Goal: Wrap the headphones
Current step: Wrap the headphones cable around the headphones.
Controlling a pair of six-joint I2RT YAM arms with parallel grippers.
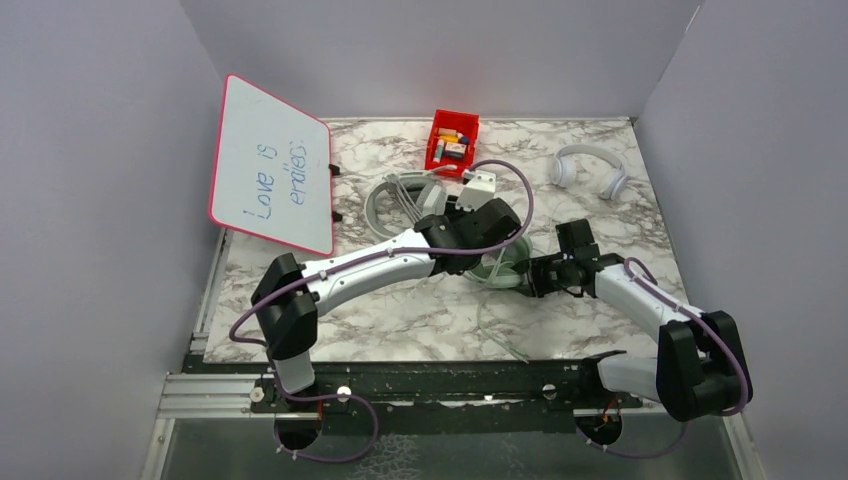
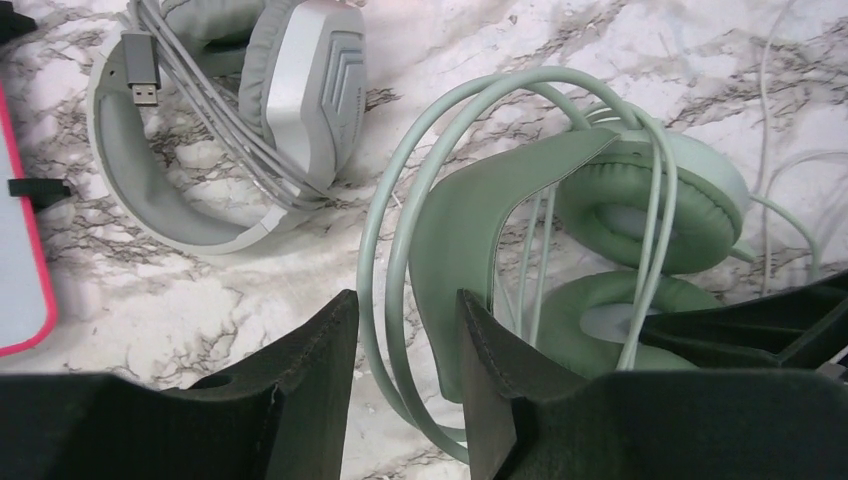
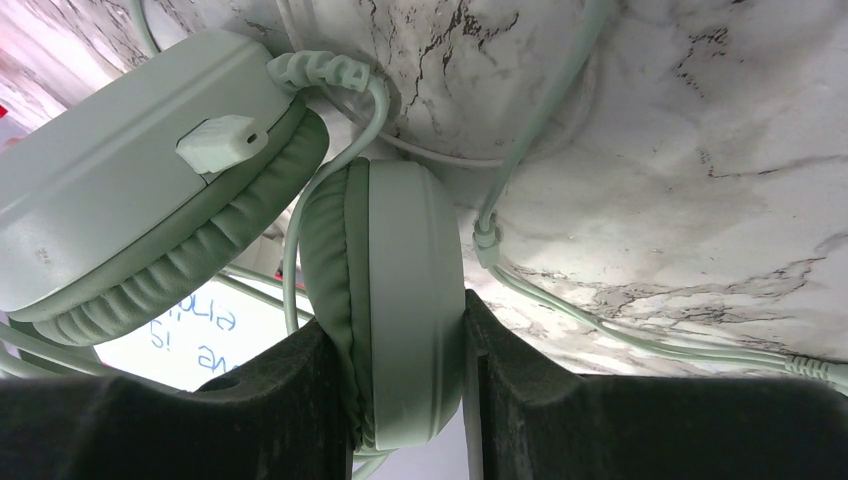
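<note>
Marble table (image 1: 390,320): grey-veined top carrying three headsets, a whiteboard and a small bin.
Mint-green headset (image 2: 460,220): mid-table between the two arms, its ear cups close together, headband arching toward the left wrist camera.
Mint cable (image 2: 385,230): looped several times over the headband and cups; a loose length trails across the table toward the near edge.
Left gripper (image 2: 405,300): jaws apart with a narrow gap, straddling strands of the cable loop just beside the headband; the strands do not look pinched.
Right gripper (image 3: 395,320): clamped on one ear cup (image 3: 400,250) of the mint-green headset, one finger on the padded side, the other on the hard shell.
Grey-white headset (image 2: 310,90): near the mint one, on the whiteboard side, its cable bundled across the band, USB plug (image 2: 143,65) lying on top.
White headset (image 1: 563,172): far right of the table, well apart from both arms.
Whiteboard (image 1: 272,165): pink-rimmed, blue handwriting, propped at the far left.
Red bin (image 1: 433,150): at the back edge, small items inside.
</note>
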